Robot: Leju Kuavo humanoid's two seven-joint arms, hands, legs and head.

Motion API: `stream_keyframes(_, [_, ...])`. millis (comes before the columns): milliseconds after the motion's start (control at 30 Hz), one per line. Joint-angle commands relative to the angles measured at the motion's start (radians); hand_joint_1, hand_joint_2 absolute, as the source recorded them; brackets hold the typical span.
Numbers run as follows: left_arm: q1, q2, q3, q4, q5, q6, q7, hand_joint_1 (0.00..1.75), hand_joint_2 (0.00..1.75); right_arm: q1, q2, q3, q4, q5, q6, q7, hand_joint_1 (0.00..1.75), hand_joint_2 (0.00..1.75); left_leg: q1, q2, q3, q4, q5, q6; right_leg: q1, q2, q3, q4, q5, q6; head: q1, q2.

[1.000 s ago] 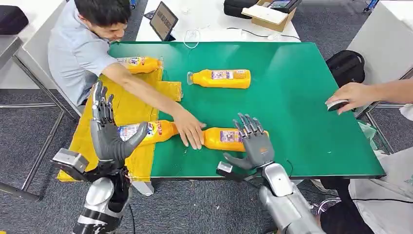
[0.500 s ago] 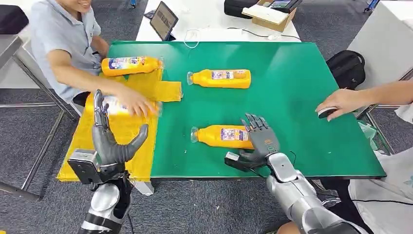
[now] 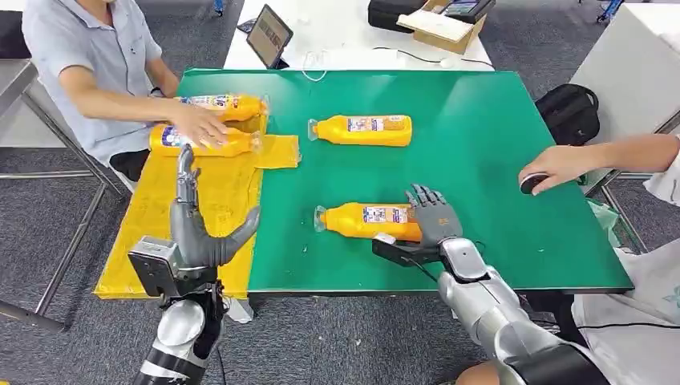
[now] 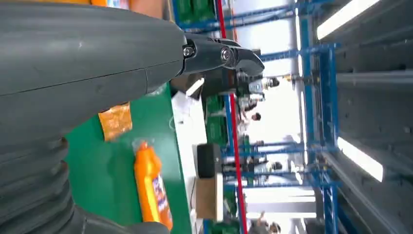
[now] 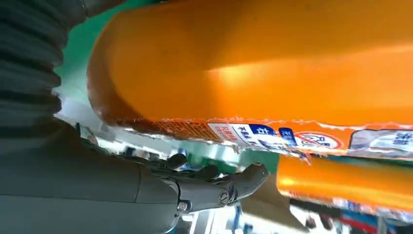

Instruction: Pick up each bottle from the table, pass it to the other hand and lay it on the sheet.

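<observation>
While the right hand [image 3: 434, 217] rests at a bottle's [image 3: 365, 220] base, grasp unconfirmed overhead, its wrist view shows spread fingers [image 5: 214, 183] beneath; left hand [image 3: 195, 233] released.

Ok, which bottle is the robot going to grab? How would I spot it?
Find the green table. Near its front edge an orange bottle lies on its side, cap pointing left. It is the one right by the robot's right hand; the others lie farther back.
</observation>
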Motion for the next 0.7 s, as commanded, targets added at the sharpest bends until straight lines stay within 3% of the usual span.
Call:
stream_keyframes(33, [-0.025,0.042,-0.027,0.042,0.004,-0.012,0.009,0.00,1.75,-0.020,0.000,0.012,0.111,-0.009,0.071,0.010,1.73,1.75,0.001,-0.002,0.004,-0.001,0.000,-0.001,0.001,-0.002,0.004,-0.001,-0.001,-0.002,0.000,0.000])
stream_keyframes(333, [-0.094,0.073,-0.060,0.091,0.029,-0.157,0.048,0.00,1.75,0.015,0.026,-0.158,0.115,-0.283,0.245,-0.181,1.75,1.75,0.001,-0.004,0.004,-0.001,0.001,0.000,0.001,-0.004,0.005,-0.001,-0.001,-0.002,0.001,0.000])
stream_keyframes(400, [-0.100,0.070,-0.062,0.113,0.056,-0.192,0.068,0.00,1.75,0.026,0.042,-0.201,0.109,-0.387,0.361,-0.238,1.75,1.75,0.001,-0.003,0.006,-0.001,0.001,0.000,0.001,-0.003,0.007,-0.002,0.000,-0.002,0.000,0.000])
stream_keyframes(467, [-0.103,0.069,-0.063,0.127,0.057,-0.193,0.068,0.00,1.75,0.031,0.045,-0.199,0.106,-0.391,0.368,-0.240,1.75,1.75,0.001,-0.003,0.007,-0.002,0.001,0.000,0.001,-0.002,0.008,-0.003,0.000,-0.002,0.001,0.000])
stream_keyframes(567, [-0.125,0.086,-0.093,0.170,0.088,-0.268,0.074,0.00,1.75,0.046,0.046,-0.254,0.091,-0.511,0.491,-0.331,1.75,1.75,0.001,0.001,0.009,-0.002,-0.001,-0.002,0.002,0.000,0.008,-0.002,0.000,-0.002,0.000,0.000])
stream_keyframes(700, [-0.126,0.086,-0.095,0.176,0.089,-0.272,0.073,0.00,1.75,0.054,0.049,-0.257,0.088,-0.522,0.494,-0.339,1.75,1.75,0.002,0.002,0.012,-0.002,-0.002,-0.002,0.002,0.002,0.010,-0.003,0.000,-0.002,0.000,0.000])
